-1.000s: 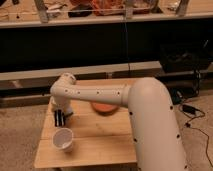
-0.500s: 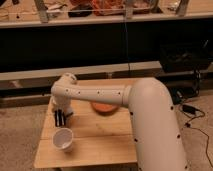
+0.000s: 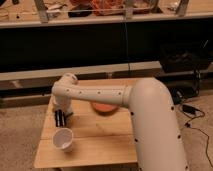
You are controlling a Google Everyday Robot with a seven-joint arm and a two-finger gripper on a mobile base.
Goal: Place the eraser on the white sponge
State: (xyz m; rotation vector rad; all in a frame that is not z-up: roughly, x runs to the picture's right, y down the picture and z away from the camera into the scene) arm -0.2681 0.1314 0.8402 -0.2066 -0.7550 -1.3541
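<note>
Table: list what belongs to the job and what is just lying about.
Job: gripper, low over the left of the table; eraser and white sponge cannot be made out.
Lying about: white cup near the front edge; flat orange disc behind the arm.

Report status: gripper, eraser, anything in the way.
Gripper low at the table's left side, just behind the white cup. Eraser, white sponge not visible. Orange dish mid-table, under the arm.
</note>
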